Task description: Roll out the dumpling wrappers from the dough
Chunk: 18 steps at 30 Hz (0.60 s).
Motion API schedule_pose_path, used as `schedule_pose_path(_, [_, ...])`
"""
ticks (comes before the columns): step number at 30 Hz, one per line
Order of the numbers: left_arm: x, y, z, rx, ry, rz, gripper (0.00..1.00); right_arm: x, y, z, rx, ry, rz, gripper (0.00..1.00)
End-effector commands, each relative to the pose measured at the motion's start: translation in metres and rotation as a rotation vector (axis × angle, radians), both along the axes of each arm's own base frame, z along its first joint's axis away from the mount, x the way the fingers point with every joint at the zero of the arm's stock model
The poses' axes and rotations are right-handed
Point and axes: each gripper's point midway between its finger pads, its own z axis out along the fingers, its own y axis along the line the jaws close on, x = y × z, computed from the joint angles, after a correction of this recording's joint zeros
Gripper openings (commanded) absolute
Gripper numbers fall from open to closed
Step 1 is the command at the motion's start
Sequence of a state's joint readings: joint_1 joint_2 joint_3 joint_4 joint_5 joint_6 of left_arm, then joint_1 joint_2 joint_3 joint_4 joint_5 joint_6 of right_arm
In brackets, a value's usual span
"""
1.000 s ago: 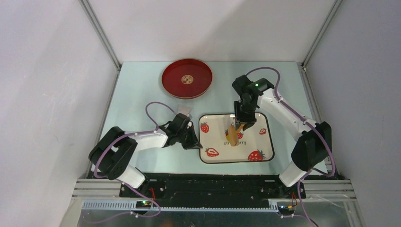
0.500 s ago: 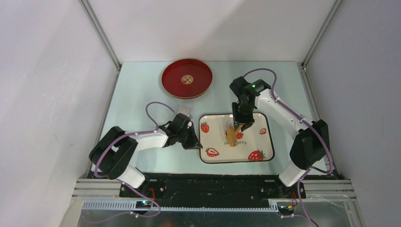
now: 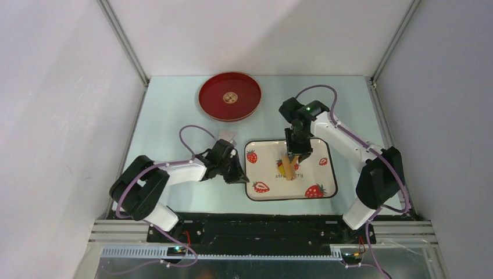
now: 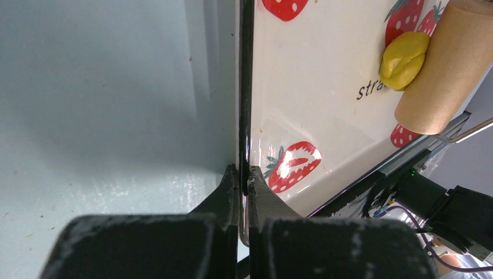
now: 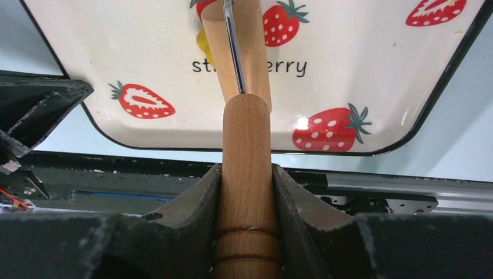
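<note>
A small yellow dough lump (image 4: 402, 60) lies on the white strawberry tray (image 3: 317, 174), touching the left side of the wooden roller's barrel (image 4: 446, 70). It peeks out beside the barrel in the right wrist view (image 5: 202, 40) and in the top view (image 3: 280, 165). My right gripper (image 5: 246, 174) is shut on the wooden roller's handle (image 5: 247, 174); the barrel (image 3: 290, 168) rests on the tray. My left gripper (image 4: 243, 174) is shut on the tray's black left rim (image 4: 245, 87). No flat round wrappers are in view.
A round red plate (image 3: 229, 96) with a small pale disc at its centre stands at the back left. A small grey scrap (image 3: 227, 136) lies near the left arm. The enclosure walls stand on both sides.
My right arm has moved slightly down and the roller barrel is in about the same place on the tray. The left arm has not moved.
</note>
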<state>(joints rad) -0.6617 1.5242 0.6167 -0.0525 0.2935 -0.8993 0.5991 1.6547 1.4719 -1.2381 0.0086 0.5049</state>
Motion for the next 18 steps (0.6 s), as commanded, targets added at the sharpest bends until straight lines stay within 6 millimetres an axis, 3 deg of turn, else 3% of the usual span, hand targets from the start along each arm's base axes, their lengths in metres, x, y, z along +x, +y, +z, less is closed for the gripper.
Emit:
schedule_pose_path(1, [-0.017, 0.018, -0.028, 0.105, 0.061, 0.005, 0.00, -0.006, -0.013, -0.029, -0.108, 0.050, -0.003, 0.00])
schedule_pose_path(10, [-0.017, 0.017, -0.029, 0.105, 0.062, 0.004, 0.00, -0.011, 0.015, -0.029, -0.002, 0.060, 0.034, 0.00])
schedule_pose_path(15, [-0.017, 0.018, -0.029, 0.106, 0.063, 0.002, 0.00, -0.005, 0.004, -0.019, -0.032, 0.005, -0.002, 0.00])
schedule_pose_path(18, [-0.017, 0.018, -0.029, 0.106, 0.064, 0.002, 0.00, 0.000, -0.008, 0.001, -0.060, -0.057, -0.029, 0.00])
